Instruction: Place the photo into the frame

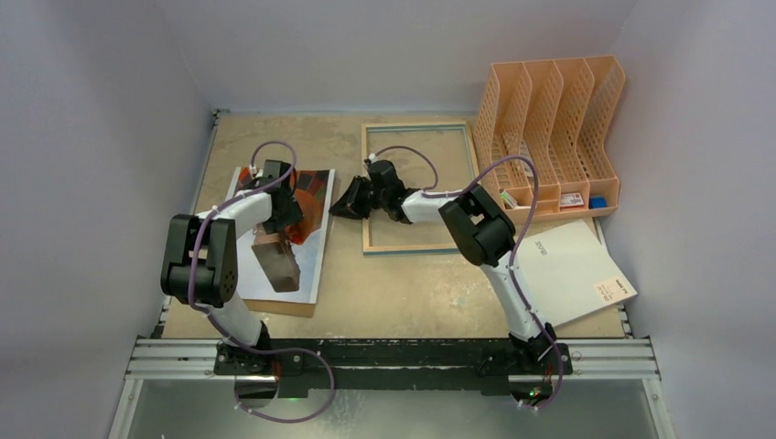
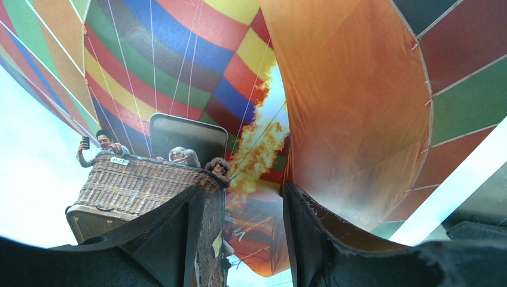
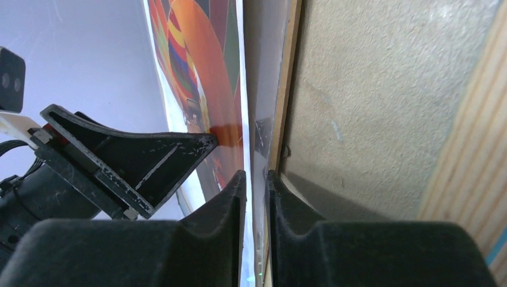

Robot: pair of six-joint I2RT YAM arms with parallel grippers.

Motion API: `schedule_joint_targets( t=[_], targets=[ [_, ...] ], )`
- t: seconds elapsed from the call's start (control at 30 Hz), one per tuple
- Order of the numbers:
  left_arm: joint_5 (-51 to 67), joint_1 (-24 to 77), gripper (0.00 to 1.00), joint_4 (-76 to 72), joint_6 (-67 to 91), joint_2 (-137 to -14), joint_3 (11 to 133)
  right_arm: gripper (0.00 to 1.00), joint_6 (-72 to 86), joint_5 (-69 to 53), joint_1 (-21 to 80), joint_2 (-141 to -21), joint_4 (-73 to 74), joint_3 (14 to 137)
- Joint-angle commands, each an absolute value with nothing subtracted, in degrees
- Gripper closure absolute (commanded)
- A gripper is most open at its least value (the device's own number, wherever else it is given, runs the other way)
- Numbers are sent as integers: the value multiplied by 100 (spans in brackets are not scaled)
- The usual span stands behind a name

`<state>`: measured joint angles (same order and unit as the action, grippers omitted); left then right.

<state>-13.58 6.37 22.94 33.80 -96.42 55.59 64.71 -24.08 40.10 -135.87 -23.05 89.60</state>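
The photo (image 1: 307,242), a striped hot-air balloon print, lies at the table's left on a brown backing board (image 1: 274,306). My left gripper (image 1: 279,212) is open, with its fingertips down on the print beside the basket (image 2: 137,179); in the left wrist view my gripper (image 2: 245,194) holds nothing. My right gripper (image 1: 343,206) is at the photo's right edge, and in the right wrist view the gripper (image 3: 256,176) is nearly closed on that thin edge (image 3: 242,95). The frame (image 1: 418,248) lies flat, pale wood up, just right of it, and its wood also shows in the right wrist view (image 3: 472,149).
A peach file organiser (image 1: 554,128) stands at the back right with small items at its foot. A white sheet with small print (image 1: 572,270) lies at the front right. Walls close in the table on three sides.
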Motion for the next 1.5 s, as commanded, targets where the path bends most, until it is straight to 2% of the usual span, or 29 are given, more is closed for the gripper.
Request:
schedule_joint_targets(
  t=[0.0,0.27,0.33,0.4,0.47,0.53,0.6,0.77,1.07,1.23,1.47],
  targets=[
    [-1125,606,47,2505,3400,-9795,5633,82,6532,-2710,4089,-13065,-2728,8829],
    [-1160,610,48,2538,3409,-9718,5625,94,6354,-2646,4061,-12905,-2737,8684],
    [-1185,608,48,2582,3424,-9662,5640,100,6306,-2646,4063,-12882,-2787,8660],
    [-1266,607,46,2669,3436,-9560,5694,100,6227,-2581,4061,-12841,-2814,8644],
    [-1403,599,41,2813,3510,-9405,5805,100,6146,-2505,4052,-12765,-2861,8632],
    [-1579,585,30,2952,3533,-9194,5944,100,6061,-2447,4028,-12645,-2906,8616],
    [-1801,565,23,3105,3504,-8970,6126,100,5869,-2305,4018,-12497,-2556,8794],
    [-2116,359,16,3483,3267,-8618,6678,100,5365,-2125,4005,-11982,-1654,9096],
    [-2039,2,13,3507,2864,-8897,7088,100,4486,-1881,3836,-12127,520,10241],
    [-1640,-393,14,3262,2914,-9453,6931,100,4066,-1668,3548,-11882,1075,10232],
    [-1181,-453,15,2915,3121,-9811,6612,100,3640,-1796,3029,-11435,1250,9691]
  ],
)
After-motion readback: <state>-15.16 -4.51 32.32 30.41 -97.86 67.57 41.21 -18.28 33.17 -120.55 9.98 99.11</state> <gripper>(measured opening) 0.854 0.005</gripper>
